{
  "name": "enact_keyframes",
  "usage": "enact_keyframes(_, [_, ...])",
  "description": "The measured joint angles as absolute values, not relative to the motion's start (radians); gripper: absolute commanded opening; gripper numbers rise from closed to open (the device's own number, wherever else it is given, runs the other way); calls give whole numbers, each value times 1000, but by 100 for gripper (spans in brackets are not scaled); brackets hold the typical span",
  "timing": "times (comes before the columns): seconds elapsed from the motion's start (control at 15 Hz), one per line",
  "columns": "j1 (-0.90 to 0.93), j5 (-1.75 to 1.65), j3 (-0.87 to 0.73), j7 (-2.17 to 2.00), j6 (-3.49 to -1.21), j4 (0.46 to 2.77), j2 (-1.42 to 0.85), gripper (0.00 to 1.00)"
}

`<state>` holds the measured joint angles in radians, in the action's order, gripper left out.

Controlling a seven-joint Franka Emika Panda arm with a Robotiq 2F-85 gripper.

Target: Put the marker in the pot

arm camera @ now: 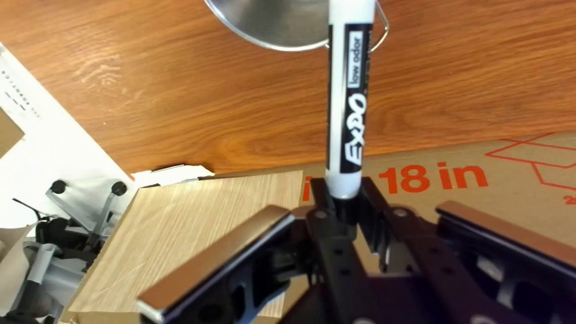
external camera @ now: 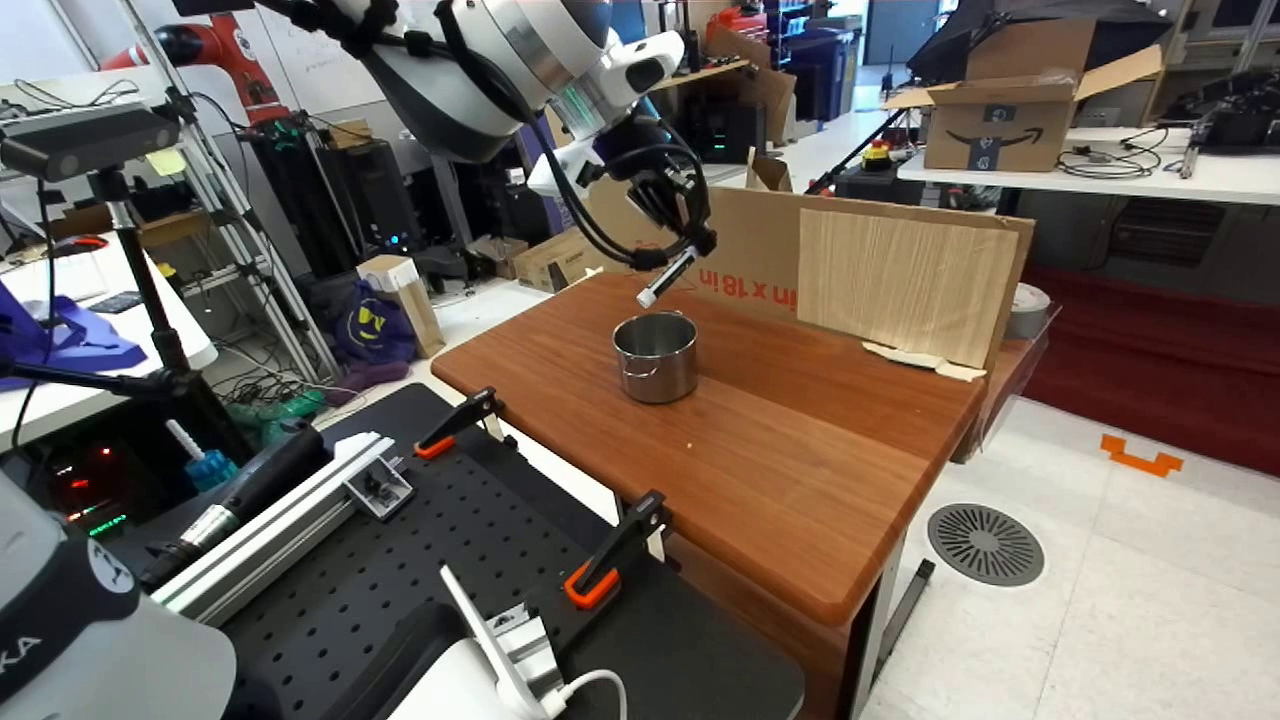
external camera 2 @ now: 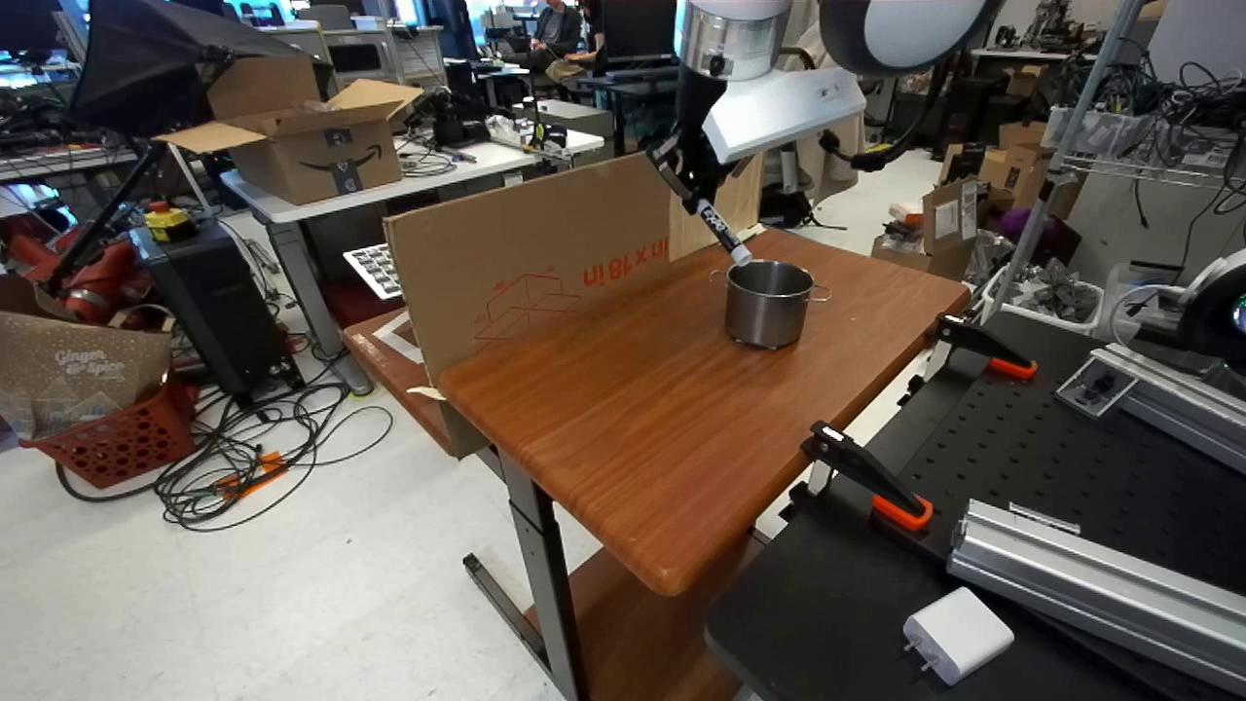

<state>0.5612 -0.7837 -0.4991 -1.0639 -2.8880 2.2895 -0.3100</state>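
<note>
Gripper (arm camera: 345, 202): pinching marker (arm camera: 347, 96) at one end, Expo lettering legible in wrist view. Marker: tilted, white free end pointing down, just above rim of pot (external camera 2: 767, 319) in both exterior views; held outside pot. Wrist view: marker crosses in front of pot rim. Pot: metal, upright on worktop (external camera: 750, 470), open top, wire handles at sides. Cardboard panel (external camera 2: 545, 234): standing along worktop edge, red printing on face, wood-grain sheet (external camera: 905, 280) on one section. Clamps (external camera: 620, 545): black with orange tips, on perforated board (external camera: 480, 530) beside worktop.

Shiny metal pot (external camera 2: 767, 313), smooth plastic marker (arm camera: 345, 96), woodgrain tabletop (external camera 2: 623, 419) — satiny, matt cardboard panel (external camera 2: 535, 258)
</note>
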Motion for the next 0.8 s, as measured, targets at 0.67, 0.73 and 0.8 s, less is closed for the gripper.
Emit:
enact_keyframes(0.67, [671,-1091,-601,-1468,-2889,2339,-309,5])
enact_keyframes(0.73, [671,-1110,-604,-1492,-2889,2342,-309,5])
enact_keyframes(0.8, [671,-1127,-607,-1514,-2889,2344,-309,5])
